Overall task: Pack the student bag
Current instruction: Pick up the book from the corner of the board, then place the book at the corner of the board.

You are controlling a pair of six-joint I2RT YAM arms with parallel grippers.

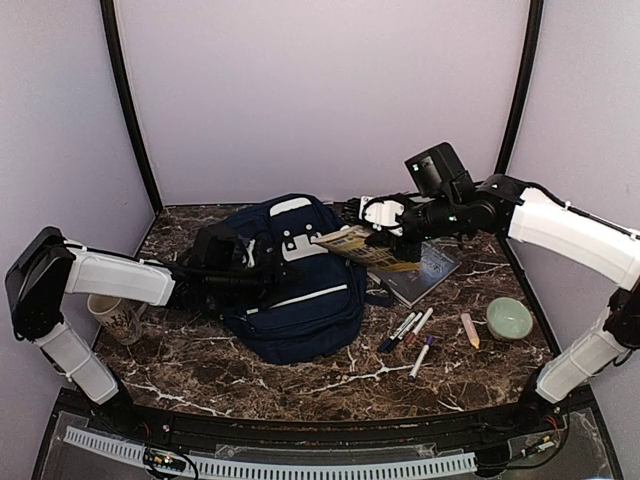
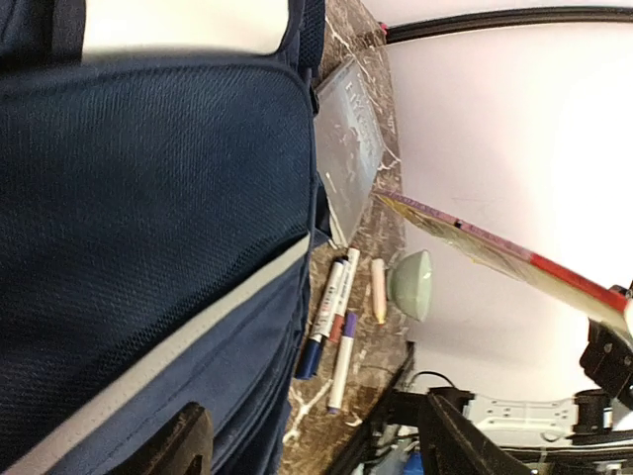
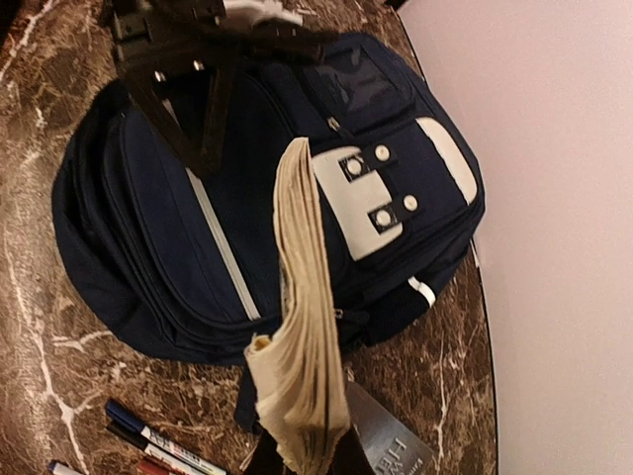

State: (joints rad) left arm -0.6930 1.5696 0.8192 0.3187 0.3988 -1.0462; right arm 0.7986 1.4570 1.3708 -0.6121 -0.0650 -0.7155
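While the thick paperback book with yellowish pages (image 3: 302,327) is being clamped by the right gripper (image 1: 388,238), it is being held over the upper right part of the large navy-blue fabric backpack (image 1: 300,300), which is lying flat at the centre of the frame on the brown marble table (image 1: 200,370). The left gripper (image 1: 238,265) is being positioned at the left part of the bag with its jaws wide apart, and nothing is being gripped by it. No open mouth of the bag is being shown in any view. By judgement, the zipper edge is better pinched and lifted first, and the book then slid in spine-first and slowly, so that its pages are not bent. The dark flat book (image 1: 425,270) and the coloured markers (image 1: 410,335) at lower right are being left untouched.
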